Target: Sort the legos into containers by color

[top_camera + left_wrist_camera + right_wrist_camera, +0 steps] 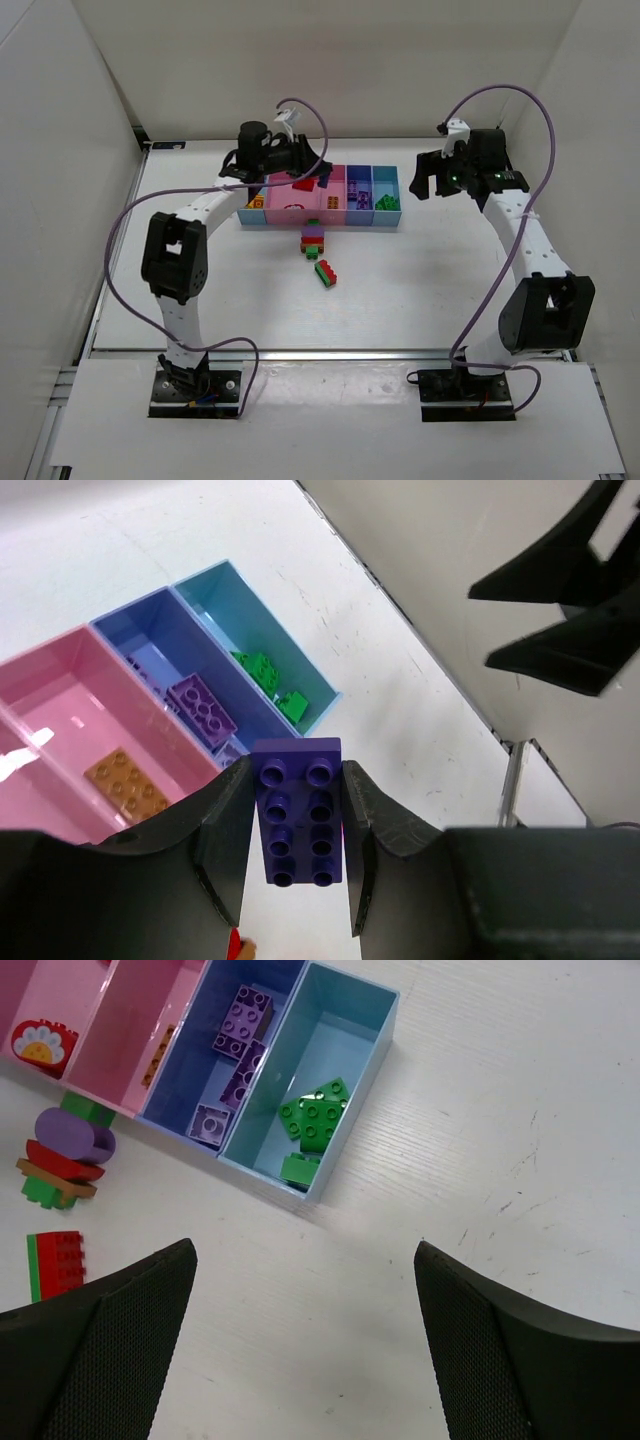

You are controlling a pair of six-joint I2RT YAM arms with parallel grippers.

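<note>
Purple brick [298, 780] is pinched in the left gripper [297, 825] above the tray [345, 223], over the pink compartment next to the darker blue compartment [142, 642] holding purple legos [203, 708]. Right gripper [303, 1252] hangs spread and empty over the table [420, 290].

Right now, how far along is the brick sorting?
Done: green bricks lie in the end light blue compartment, purple bricks in the darker blue compartment. In hand: the left fingers pinch a dark purple brick. Left: a mixed stack and a red-and-green pair on the table.
</note>
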